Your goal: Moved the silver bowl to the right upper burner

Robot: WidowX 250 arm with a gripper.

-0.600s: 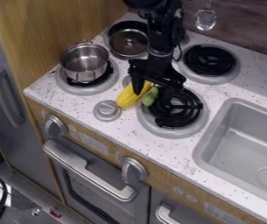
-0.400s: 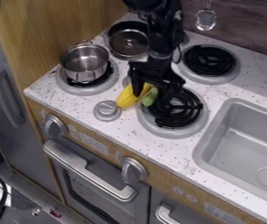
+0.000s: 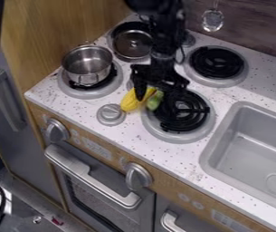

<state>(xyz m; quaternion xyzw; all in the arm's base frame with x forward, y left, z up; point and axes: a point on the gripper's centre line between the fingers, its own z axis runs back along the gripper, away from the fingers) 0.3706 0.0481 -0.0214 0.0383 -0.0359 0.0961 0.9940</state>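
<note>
Over the middle of the stovetop hangs the gripper (image 3: 157, 94), its two fingers spread, with a yellow corn and a green vegetable beneath and between them. To its left, a silver bowl-like pot (image 3: 88, 65) with small side handles stands upright on the left lower burner (image 3: 92, 94). A small gap separates the gripper from this pot. The right upper burner (image 3: 216, 62) has a black coil with nothing on it, to the gripper's upper right.
A silver pan (image 3: 131, 43) sits on the left upper burner, close behind the arm. The corn (image 3: 130, 100) and green vegetable (image 3: 154, 101) lie beside the right lower burner (image 3: 178, 129). A grey sink (image 3: 223, 131) is at the right, a wooden wall (image 3: 61, 22) at the left.
The arm and gripper have shifted slightly to the left. The pot, pan, corn and green vegetable have stayed where they were.
</note>
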